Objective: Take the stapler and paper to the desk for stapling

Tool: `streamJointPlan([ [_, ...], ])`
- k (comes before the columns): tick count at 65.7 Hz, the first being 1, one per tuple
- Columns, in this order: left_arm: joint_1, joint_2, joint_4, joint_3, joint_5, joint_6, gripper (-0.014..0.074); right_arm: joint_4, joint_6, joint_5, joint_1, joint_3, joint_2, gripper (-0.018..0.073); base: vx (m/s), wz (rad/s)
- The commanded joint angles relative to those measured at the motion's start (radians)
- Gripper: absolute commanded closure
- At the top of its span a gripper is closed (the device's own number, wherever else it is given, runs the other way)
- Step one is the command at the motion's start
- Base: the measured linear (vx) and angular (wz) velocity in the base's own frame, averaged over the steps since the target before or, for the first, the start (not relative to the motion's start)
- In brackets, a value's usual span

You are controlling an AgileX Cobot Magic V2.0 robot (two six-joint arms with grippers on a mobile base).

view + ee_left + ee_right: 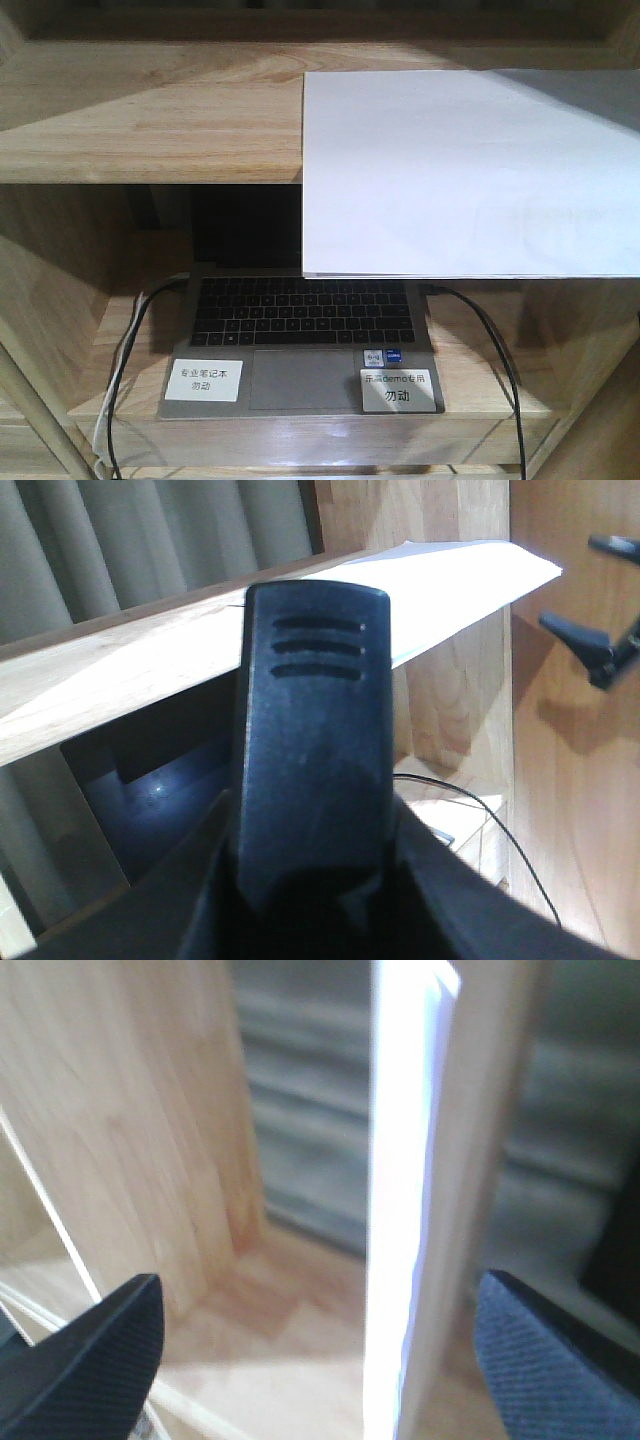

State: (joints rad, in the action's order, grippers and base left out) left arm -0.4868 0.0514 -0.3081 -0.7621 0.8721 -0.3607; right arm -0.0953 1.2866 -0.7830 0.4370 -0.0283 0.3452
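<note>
Your right gripper [325, 1360] straddles, open, the paper [470, 170] overhanging the upper-right shelf [150, 110], your left gripper [310, 890] apparently clamping the stapler [312, 730]; pinch shallowly and the paper may slip onto the laptop [300, 350] below.

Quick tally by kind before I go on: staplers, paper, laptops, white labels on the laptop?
Stapler: 1
Paper: 1
Laptop: 1
White labels: 2
Total: 5
</note>
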Motion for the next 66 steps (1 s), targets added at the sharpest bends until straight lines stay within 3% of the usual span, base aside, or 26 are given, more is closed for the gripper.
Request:
streamJointPlan([
  [1, -0.001, 0.02, -0.025, -0.023, -0.115, 0.0, 0.0603, 0.007, -0.016, -0.163, 0.002, 0.008, 0.085, -0.0035, 0.0, 0.0],
  [25, -0.001, 0.02, -0.025, -0.023, -0.115, 0.0, 0.0603, 0.037, 0.076, -0.412, 0.002, 0.008, 0.366, -0.0035, 0.0, 0.0],
  [38, -0.001, 0.02, -0.025, -0.023, -0.115, 0.0, 0.0603, 0.037, 0.072, -0.503, 0.002, 0.017, 0.462, -0.0035, 0.0, 0.0],
  [66, -0.001, 0.02, -0.025, -0.023, -0.115, 0.0, 0.0603, 0.042, 0.049, -0.524, 0.002, 0.155, 0.555, -0.0035, 0.0, 0.0],
])
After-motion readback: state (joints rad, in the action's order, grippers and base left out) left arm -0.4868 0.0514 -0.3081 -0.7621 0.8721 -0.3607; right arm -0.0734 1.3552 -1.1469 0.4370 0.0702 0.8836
